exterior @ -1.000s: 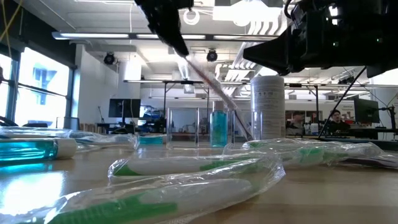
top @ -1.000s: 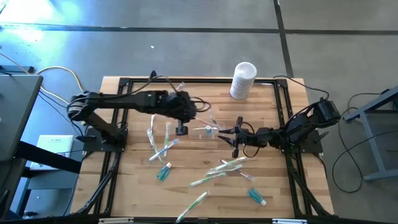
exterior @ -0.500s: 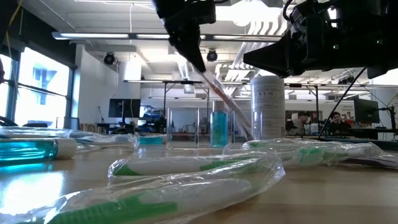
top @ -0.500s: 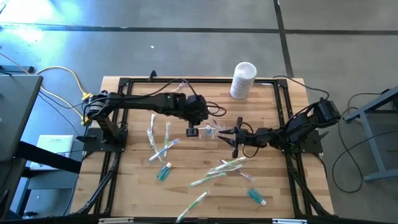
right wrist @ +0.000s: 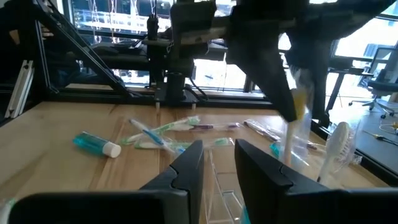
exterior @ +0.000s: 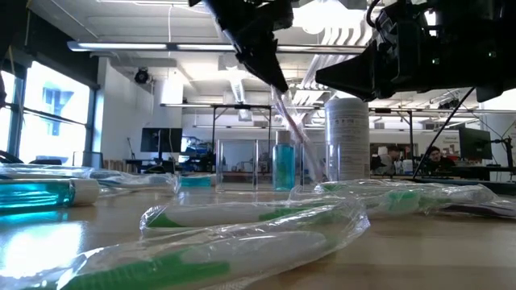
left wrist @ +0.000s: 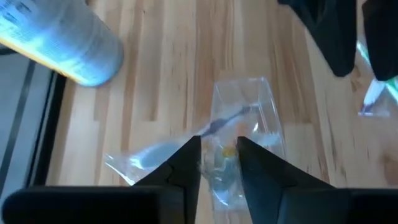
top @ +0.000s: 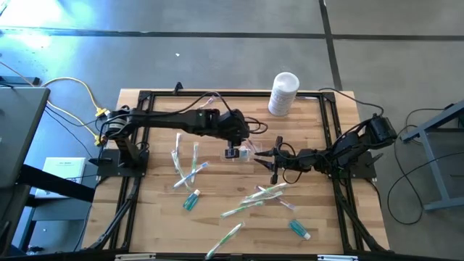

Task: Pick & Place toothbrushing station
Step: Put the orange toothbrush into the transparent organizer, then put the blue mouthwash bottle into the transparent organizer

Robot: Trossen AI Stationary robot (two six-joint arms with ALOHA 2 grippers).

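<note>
Since a second ago your left gripper (top: 232, 151) has travelled right across the table and now sits directly above the clear plastic cup (top: 244, 151), its fingers (left wrist: 186, 163) opening to let go of a wrapped toothbrush (left wrist: 219, 124) that slants down toward the cup's mouth. Your right gripper (top: 270, 158) hovers above the table's middle, fingers part open and clear of the cup. You can see other wrapped toothbrushes (top: 262, 192) and teal tubes (top: 191, 200) scattered over the wooden table (top: 159, 217), and the white canister (top: 283, 93) at the far edge.
</note>
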